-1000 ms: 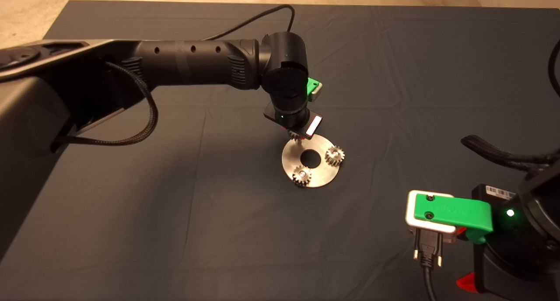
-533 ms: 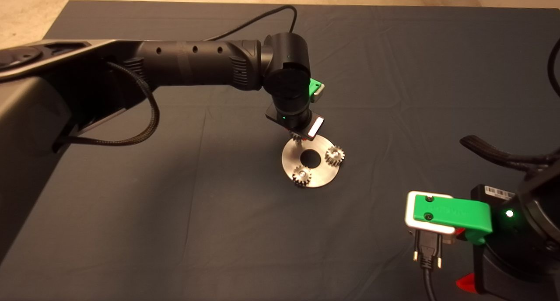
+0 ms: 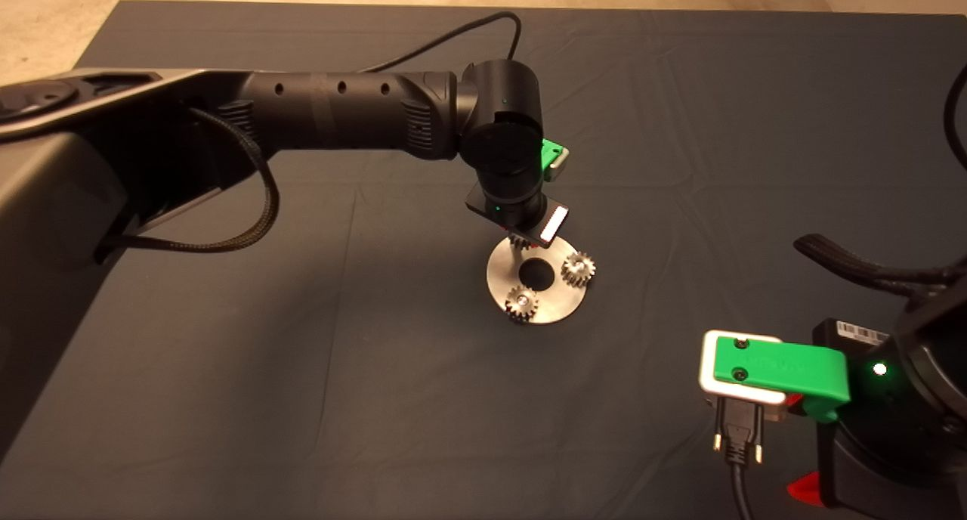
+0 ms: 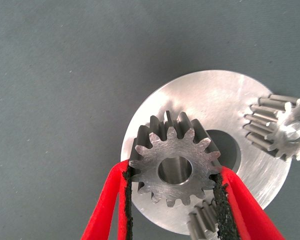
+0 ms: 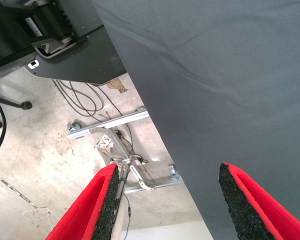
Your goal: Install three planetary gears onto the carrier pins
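Gear three [image 4: 175, 170] sits pinched flat in the left claw [image 4: 174, 200], right over the disc [image 4: 210, 90] at mid-table, with two gears [image 3: 522, 303] on their pins. Right claw [image 5: 165, 200] waits partly open at the mat's [image 5: 230, 75] lower-right edge, empty.

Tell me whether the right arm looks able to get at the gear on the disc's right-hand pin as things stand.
Probably yes. The right hand waits open at the mat's edge, with bare mat between it and that gear. The left hand, holding a gear, works over the disc's far side.
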Motion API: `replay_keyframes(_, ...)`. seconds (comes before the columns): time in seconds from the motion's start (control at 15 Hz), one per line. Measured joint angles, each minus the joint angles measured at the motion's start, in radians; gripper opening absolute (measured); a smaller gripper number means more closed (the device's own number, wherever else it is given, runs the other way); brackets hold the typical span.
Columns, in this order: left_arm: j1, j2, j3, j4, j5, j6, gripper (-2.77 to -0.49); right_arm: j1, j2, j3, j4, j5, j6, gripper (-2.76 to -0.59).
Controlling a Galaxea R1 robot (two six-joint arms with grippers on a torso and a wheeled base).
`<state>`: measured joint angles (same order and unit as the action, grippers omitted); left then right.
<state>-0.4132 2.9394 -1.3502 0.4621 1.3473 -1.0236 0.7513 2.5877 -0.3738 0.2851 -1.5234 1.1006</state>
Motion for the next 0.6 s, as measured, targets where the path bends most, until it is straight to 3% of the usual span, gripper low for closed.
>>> replay_keyframes(0.6, 0.000, 0.000, 0.000, 0.002, -0.002, 0.011, -2.44, 0.000, 0.000, 0.000, 0.000, 0.000, 0.000, -1.89)
